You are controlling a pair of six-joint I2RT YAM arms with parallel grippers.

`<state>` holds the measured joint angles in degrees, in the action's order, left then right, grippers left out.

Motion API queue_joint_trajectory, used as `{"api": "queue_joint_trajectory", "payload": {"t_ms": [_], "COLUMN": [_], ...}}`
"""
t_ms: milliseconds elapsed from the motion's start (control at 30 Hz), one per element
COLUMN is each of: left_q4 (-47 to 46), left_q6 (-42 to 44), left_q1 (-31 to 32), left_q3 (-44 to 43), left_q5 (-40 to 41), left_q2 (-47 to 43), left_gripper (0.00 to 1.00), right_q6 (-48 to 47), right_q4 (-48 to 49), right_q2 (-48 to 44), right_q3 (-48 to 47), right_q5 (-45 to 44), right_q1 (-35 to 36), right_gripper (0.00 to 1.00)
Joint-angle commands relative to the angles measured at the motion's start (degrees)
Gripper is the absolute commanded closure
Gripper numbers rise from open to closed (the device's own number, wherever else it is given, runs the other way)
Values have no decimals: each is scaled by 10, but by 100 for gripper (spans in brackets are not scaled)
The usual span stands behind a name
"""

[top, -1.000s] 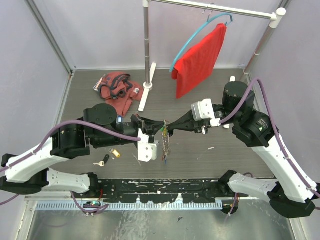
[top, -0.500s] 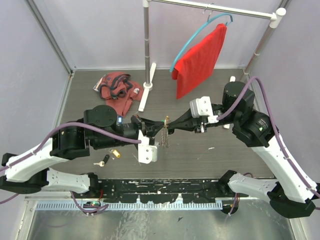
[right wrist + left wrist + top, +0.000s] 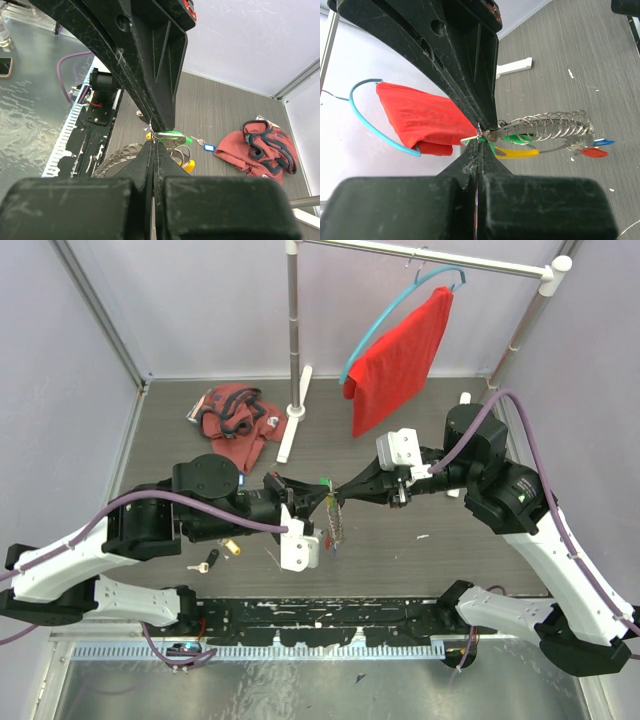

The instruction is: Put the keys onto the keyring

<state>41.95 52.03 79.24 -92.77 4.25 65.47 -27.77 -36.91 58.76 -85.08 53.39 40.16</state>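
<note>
grey wood-grain bench (image 3: pixel 420 440) inside white walls. at mid-frame of the top view the left jaws are clamped shut on the green key, raised off the bench; the right jaws are clamped shut on the keyring. a yellow-tagged key (image 3: pixel 231 547) and a dark key (image 3: pixel 205 565) lie loose left of centre.

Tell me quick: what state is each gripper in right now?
Left gripper: closed, pinching the green key.
Right gripper: closed, pinching the keyring.
</note>
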Motion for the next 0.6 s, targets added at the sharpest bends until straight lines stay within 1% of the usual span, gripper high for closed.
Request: {"api": "queue_joint_trajectory", "payload": {"t_ms": [0,567], "left_q4": [10,15], "left_q6": [1,-2], "left_q1": [11,17], "left_q3": [-5,2], "left_q5": [-7,4], "left_q2": [7,10], "left_gripper": [100,100], "right_q6": [11,15], "right_q4": [40,41], "right_q2": [-9,-19], "right_q3": [-18,-26], "right_q5": [-29,-43], "right_q1": [2,1], "right_gripper": [99,99]}}
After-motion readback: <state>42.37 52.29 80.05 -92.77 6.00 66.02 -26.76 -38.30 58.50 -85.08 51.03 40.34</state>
